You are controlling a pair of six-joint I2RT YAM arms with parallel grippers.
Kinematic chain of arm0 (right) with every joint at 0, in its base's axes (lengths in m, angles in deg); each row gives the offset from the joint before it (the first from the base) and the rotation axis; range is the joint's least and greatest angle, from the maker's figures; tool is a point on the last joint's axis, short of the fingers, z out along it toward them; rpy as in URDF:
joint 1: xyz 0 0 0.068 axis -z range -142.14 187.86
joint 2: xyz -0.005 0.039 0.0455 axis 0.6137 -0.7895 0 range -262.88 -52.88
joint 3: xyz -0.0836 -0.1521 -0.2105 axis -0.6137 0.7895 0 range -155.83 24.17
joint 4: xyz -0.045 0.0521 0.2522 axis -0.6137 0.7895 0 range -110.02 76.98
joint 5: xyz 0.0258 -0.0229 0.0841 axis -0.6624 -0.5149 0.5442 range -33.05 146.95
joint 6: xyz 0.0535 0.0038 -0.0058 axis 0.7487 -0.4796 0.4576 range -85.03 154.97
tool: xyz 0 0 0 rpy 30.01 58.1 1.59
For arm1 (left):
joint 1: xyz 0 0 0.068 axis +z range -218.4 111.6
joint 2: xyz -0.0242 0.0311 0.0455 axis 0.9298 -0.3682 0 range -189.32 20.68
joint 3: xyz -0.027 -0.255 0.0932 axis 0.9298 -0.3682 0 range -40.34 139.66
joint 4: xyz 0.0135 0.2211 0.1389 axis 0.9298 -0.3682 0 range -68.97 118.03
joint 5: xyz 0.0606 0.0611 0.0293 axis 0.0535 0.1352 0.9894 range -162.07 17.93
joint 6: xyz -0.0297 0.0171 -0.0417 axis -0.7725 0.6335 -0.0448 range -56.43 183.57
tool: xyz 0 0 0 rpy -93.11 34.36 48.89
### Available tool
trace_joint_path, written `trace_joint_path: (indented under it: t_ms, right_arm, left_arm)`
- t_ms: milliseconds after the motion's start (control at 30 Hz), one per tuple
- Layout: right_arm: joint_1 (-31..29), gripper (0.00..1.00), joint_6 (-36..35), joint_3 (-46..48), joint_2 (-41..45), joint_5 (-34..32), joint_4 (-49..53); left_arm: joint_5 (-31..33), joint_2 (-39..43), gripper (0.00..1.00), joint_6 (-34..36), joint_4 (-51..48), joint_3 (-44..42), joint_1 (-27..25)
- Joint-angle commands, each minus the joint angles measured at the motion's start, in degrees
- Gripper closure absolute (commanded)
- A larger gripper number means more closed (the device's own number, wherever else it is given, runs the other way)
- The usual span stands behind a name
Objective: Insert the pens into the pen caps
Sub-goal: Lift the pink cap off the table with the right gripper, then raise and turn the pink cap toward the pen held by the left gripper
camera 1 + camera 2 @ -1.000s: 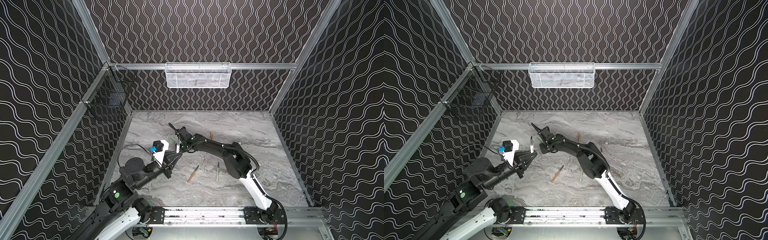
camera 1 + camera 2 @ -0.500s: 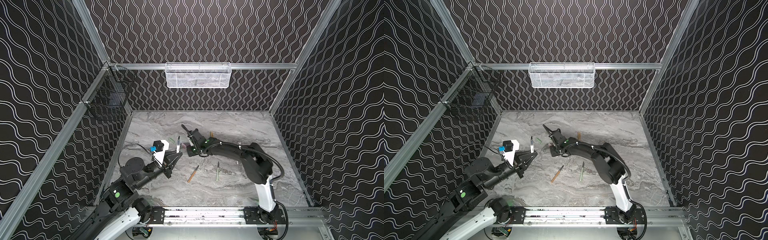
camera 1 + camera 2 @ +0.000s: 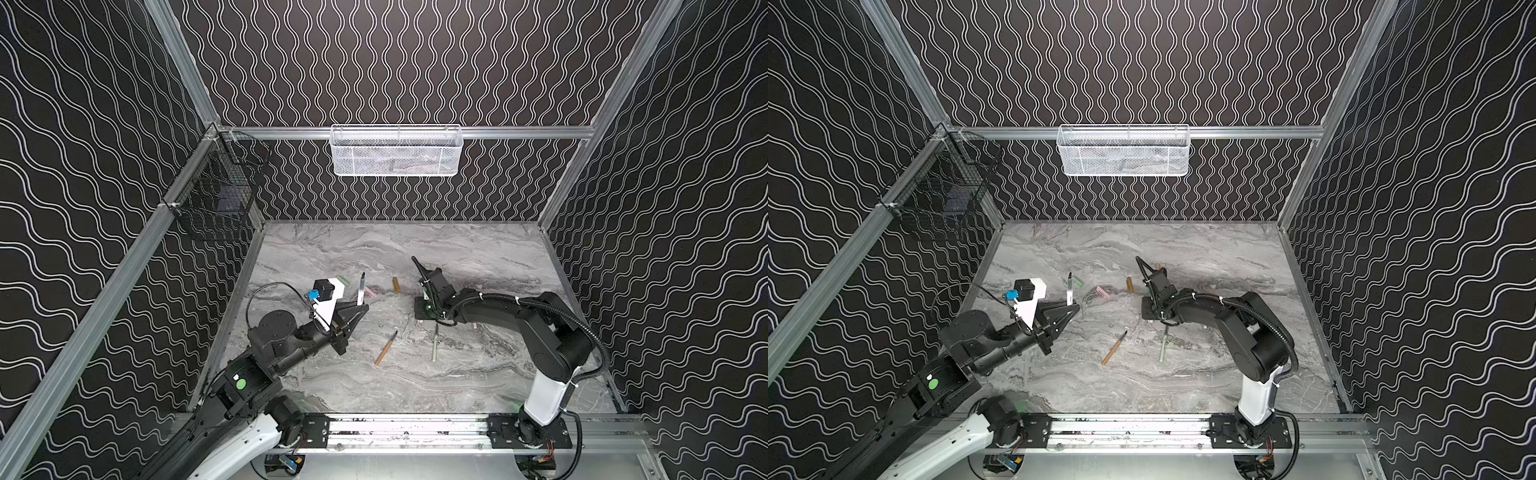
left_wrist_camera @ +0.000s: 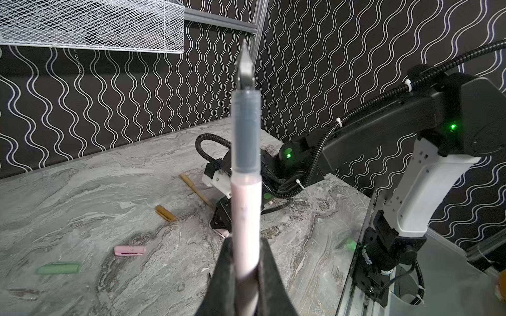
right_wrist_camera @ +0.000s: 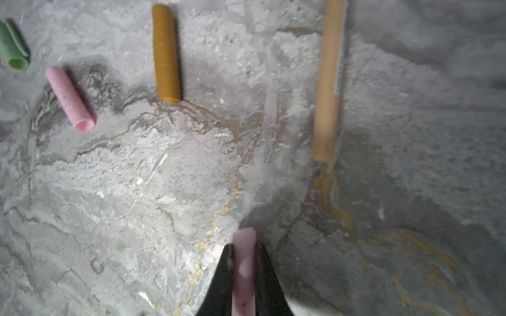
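My left gripper (image 4: 246, 242) (image 3: 360, 308) is shut on the lower barrel of a pink pen (image 4: 245, 208) (image 3: 1070, 287). That pen stands upright above the table's left side with its dark tip up. To the right, my right gripper (image 5: 243, 247) (image 3: 422, 316) points down close to the marble, shut on a pink pen cap (image 5: 243, 262). On the table between the two grippers lie loose pen caps: green (image 4: 59, 268), pink (image 5: 69, 98) (image 3: 370, 293) and tan (image 5: 165, 54) (image 3: 397, 285).
A tan pen (image 3: 385, 348) and a green pen (image 3: 435, 343) lie nearer the front, a long tan pen (image 5: 327, 82) behind my right gripper. A white mesh basket (image 3: 395, 151) hangs on the back wall, a black one (image 3: 216, 199) on the left wall.
My right gripper has swung away from the left gripper, rightward, carrying the pink cap. The left gripper and its pen have stayed put.
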Motion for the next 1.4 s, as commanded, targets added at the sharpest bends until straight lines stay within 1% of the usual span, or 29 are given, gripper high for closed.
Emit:
trace_joint_path:
  t_ms: [0, 133, 200, 267, 333, 467, 600, 867, 933, 1067, 1367]
  right_arm:
    - [0.08, 0.85, 1.75, -0.03, 0.18, 2.27, -2.51]
    - [0.15, 0.79, 0.58, -1.18, -0.01, 3.1, -0.29]
    - [0.23, 0.72, -0.52, -2.32, 0.15, 3.68, 1.77]
    - [0.45, 0.68, -1.39, -3.07, 0.48, 4.37, 3.12]
    - [0.51, 0.66, -2.34, -3.92, 0.84, 4.4, 4.53]
    - [0.47, 0.66, -5.78, -6.6, 0.19, 4.53, 9.41]
    - [0.46, 0.68, -8.46, -7.48, -0.15, 4.49, 13.21]
    - [-0.16, 0.69, -8.45, -6.89, -0.61, 3.14, 13.71]
    - [-0.19, 0.71, -8.49, -7.14, -1.3, 2.63, 13.57]
    - [-0.27, 0.78, -8.83, -7.53, -2.75, 1.6, 14.11]
    - [-0.56, 0.79, -8.84, -8.32, -4.26, 0.57, 14.19]
  left_arm:
    - [-1.02, -0.69, 1.0, 1.04, 1.64, 0.24, 0.09]
    - [-1.42, -0.78, 1.0, 1.08, 1.53, 0.43, 0.07]
    - [-1.52, -0.66, 1.0, 0.84, 1.72, 0.21, 0.13]
    - [-1.94, -0.84, 1.0, 0.94, 1.71, 0.31, 0.14]
    - [-2.34, -1.17, 1.0, 0.96, 1.89, 0.46, 0.12]
    - [-2.45, -1.53, 1.0, 1.08, 1.72, 0.63, 0.06]
    - [-2.35, -1.32, 1.0, 1.11, 1.66, 0.61, 0.14]
    - [-2.41, -1.13, 1.0, 1.04, 1.32, 0.64, 0.13]
    - [-2.7, -1.21, 1.0, 1.05, 1.56, 0.66, 0.09]
    - [-2.78, -0.92, 1.0, 1.04, 1.46, 0.57, 0.14]
    - [-2.61, -0.71, 1.0, 1.22, 1.41, 0.68, 0.1]
